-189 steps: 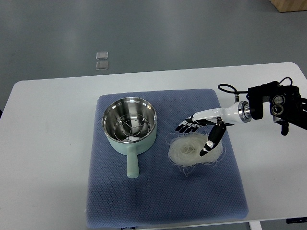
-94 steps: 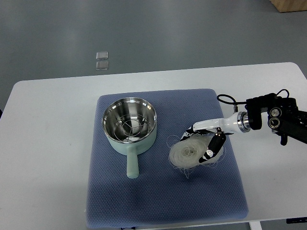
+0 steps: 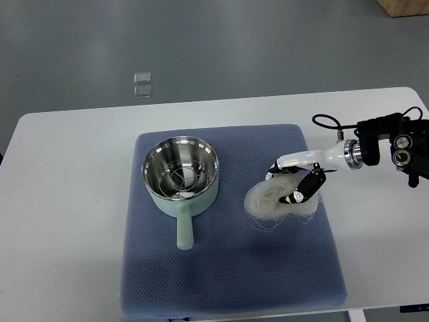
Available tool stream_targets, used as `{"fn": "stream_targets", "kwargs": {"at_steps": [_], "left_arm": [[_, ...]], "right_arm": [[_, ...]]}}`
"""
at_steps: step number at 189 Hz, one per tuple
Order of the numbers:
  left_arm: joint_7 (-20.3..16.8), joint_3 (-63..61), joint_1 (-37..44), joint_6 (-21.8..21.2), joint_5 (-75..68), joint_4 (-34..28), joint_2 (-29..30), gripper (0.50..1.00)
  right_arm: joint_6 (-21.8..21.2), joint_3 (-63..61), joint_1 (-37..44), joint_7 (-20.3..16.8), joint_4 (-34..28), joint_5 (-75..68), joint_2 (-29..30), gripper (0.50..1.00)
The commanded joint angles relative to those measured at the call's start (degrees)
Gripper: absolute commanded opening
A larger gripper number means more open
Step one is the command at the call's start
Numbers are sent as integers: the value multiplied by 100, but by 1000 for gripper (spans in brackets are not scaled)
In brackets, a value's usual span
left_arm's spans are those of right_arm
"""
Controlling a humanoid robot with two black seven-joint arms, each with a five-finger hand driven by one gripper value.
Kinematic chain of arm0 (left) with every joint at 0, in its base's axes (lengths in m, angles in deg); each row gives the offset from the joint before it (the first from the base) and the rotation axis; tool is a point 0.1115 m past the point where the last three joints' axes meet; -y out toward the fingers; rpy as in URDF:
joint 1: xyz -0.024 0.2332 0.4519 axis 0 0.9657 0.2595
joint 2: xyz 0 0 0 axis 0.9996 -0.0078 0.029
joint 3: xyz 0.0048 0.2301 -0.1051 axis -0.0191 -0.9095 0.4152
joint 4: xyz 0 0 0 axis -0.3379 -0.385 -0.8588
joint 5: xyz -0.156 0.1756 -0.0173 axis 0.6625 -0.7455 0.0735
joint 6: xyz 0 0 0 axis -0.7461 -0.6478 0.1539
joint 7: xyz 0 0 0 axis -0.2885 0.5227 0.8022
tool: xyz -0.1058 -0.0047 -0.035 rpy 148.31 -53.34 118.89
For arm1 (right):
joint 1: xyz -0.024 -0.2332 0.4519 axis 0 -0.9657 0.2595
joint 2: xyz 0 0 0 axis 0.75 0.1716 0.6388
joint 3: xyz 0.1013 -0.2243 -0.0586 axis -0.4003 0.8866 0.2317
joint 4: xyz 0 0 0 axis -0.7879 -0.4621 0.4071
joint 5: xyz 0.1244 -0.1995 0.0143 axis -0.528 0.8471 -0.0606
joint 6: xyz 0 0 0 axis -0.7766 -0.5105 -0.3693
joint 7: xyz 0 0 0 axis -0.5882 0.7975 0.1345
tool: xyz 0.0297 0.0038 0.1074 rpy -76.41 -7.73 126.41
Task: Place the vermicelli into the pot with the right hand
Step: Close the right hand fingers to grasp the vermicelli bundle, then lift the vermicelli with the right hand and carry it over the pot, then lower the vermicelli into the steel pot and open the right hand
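I see 1 vermicelli nest on the blue mat, right of 1 pot, apart from it. My right hand has its fingers curled into the strands, gripping them. This looks like the pickup; next comes lifting and carrying left over the pot.

We've got the mat in the middle of the table, the pot on its left half with the handle pointing toward us, and the vermicelli off to the pot's right, under the right hand.
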Motion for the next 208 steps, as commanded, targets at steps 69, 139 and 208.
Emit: {"fn": "stream_targets", "kwargs": {"at_steps": [69, 139, 208], "left_arm": [[0, -17, -1, 0, -11, 44, 0, 1000], [0, 0, -1, 0, -11, 52, 0, 1000], [0, 0, -1, 0, -11, 17, 0, 1000]], "right_arm": [[-10, -30, 2004, 8, -404, -484, -1052, 500], [71, 1007, 2461, -18, 1063, -396, 1620, 500], [414, 1157, 2435, -36, 2629, -378, 3589, 500]]}}
